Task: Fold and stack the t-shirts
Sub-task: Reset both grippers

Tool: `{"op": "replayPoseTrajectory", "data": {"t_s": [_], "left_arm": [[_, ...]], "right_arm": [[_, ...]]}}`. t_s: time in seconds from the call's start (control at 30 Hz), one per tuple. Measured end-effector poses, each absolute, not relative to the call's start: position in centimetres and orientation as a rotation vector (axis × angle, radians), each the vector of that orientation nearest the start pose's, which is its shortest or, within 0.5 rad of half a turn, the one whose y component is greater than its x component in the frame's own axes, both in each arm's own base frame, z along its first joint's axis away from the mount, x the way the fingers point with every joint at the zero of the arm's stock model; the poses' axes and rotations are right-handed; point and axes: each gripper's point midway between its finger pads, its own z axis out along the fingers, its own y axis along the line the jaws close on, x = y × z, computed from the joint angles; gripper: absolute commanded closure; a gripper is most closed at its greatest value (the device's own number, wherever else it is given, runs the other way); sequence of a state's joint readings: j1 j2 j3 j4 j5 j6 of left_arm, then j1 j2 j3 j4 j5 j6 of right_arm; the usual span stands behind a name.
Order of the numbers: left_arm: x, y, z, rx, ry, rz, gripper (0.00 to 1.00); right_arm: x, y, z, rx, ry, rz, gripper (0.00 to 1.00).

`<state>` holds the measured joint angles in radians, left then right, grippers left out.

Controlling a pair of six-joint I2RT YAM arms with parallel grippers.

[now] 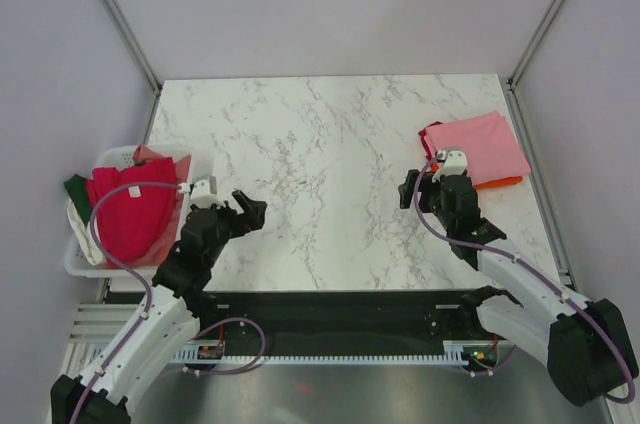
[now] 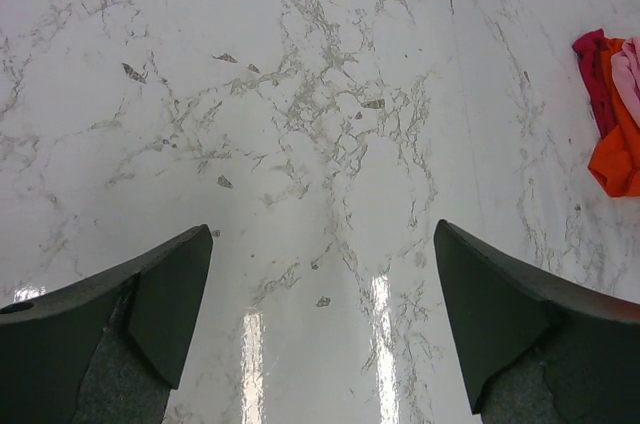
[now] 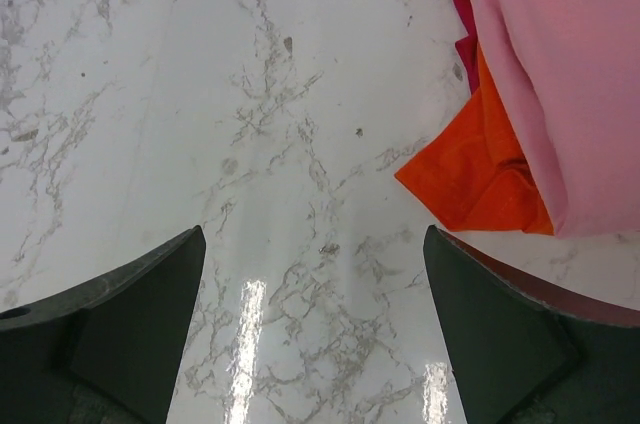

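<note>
A folded stack lies at the table's right edge. A light pink t-shirt [image 1: 478, 147] [image 3: 560, 64] is on top, an orange one [image 1: 505, 182] [image 3: 470, 174] sits under it, and a crimson edge [image 3: 462, 14] shows at the back. My right gripper [image 1: 412, 189] [image 3: 315, 274] stands open over bare marble just left of the stack, holding nothing. At the left, a crimson t-shirt [image 1: 130, 209], a dark green one [image 1: 77, 189] and a cream one [image 1: 85, 234] sit crumpled in the basket. My left gripper [image 1: 250, 212] [image 2: 325, 274] is open and empty, to the right of the basket.
The white plastic basket [image 1: 112, 155] hangs at the table's left edge. The marble tabletop [image 1: 320, 144] lies between the arms. Grey walls and metal frame posts [image 1: 120, 14] close in the back and sides. The far stack [image 2: 615, 159] shows at the left wrist view's right edge.
</note>
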<state>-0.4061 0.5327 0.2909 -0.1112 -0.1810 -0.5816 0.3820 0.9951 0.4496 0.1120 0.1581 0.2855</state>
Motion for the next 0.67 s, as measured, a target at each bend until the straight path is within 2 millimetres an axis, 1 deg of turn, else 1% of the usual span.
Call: {"op": "replayPoseTrajectory", "data": {"t_s": [0.2, 0.33, 0.5, 0.67], "left_arm": [[24.3, -9.4, 12.6, -0.294, 1.898, -0.498, 0.00], [24.3, -9.4, 12.4, -0.296, 1.902, -0.493, 0.00], [24.3, -9.3, 12.3, -0.299, 1.904, -0.488, 0.00], [24.3, -9.3, 12.3, -0.300, 1.904, -0.488, 0.01]], "right_arm": [[30.3, 10.0, 14.2, 0.049, 1.854, 0.302, 0.02], [29.7, 9.6, 15.1, 0.069, 1.787, 0.320, 0.02], [29.7, 9.3, 15.3, 0.090, 1.763, 0.321, 0.02], [29.9, 9.1, 14.5, 0.105, 1.787, 0.300, 0.02]]}}
